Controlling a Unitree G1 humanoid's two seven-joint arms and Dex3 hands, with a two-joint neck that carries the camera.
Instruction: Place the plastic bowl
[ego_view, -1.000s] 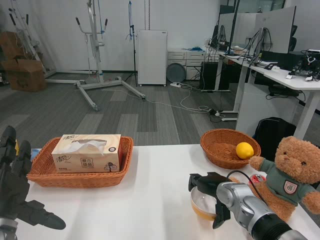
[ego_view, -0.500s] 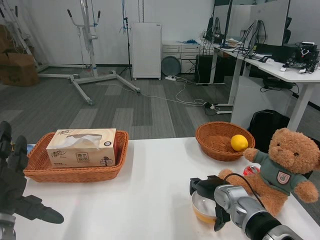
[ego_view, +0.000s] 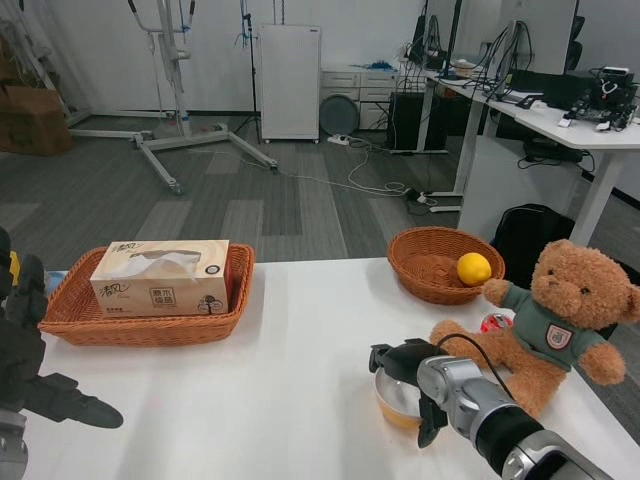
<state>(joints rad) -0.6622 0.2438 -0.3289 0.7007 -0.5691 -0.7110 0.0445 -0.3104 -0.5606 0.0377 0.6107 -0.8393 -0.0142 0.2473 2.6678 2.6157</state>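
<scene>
Gripping near-right plastic bowl (ego_view: 396, 400) by rim with right hand (ego_view: 412, 378); probably light, stiff, slippery; left hand (ego_view: 30, 360) open, empty

Grey striped carpet floor (ego_view: 250, 215), white cabinet (ego_view: 288, 82) against white wall, desks (ego_view: 560, 130) at right, trailing cables (ego_view: 370, 185).
</scene>
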